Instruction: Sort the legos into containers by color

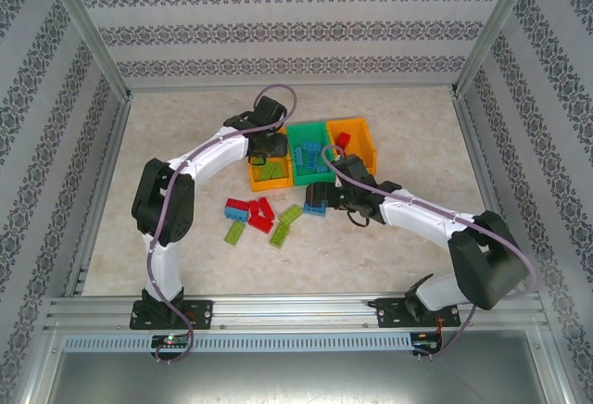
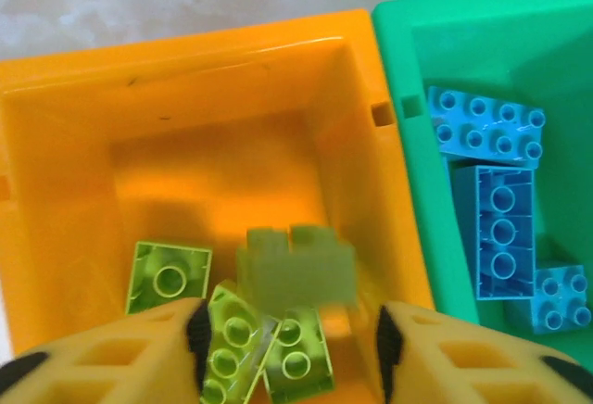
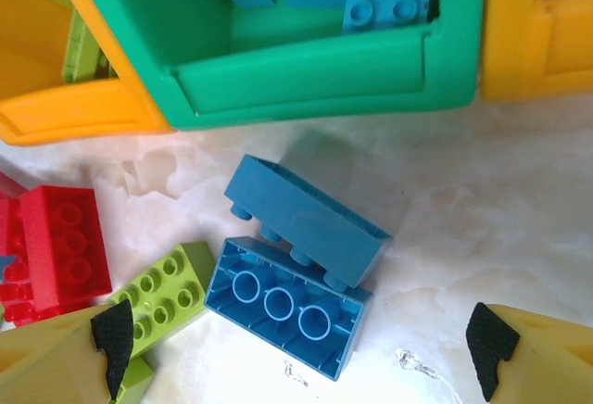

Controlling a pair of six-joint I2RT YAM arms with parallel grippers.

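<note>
My left gripper [image 2: 292, 339] hangs open over the left orange bin [image 2: 185, 52]. A blurred lime brick [image 2: 296, 270] is loose in the air between its fingers, above three lime bricks [image 2: 169, 276] on the bin floor. The green bin [image 2: 408, 52] beside it holds several blue bricks [image 2: 505, 228]. My right gripper [image 3: 301, 347] is open low over the table, straddling an upside-down blue brick [image 3: 283, 307] that touches another blue brick [image 3: 310, 219] lying on its side. From above, the left gripper [image 1: 267, 156] and right gripper [image 1: 320, 198] are near the bins.
Red bricks [image 1: 250, 211] and lime bricks [image 1: 281, 233] lie on the table in front of the bins; a red one [image 3: 60, 242] and a lime one [image 3: 167, 297] sit by my right gripper's left finger. The right orange bin [image 1: 357, 145] holds a red brick.
</note>
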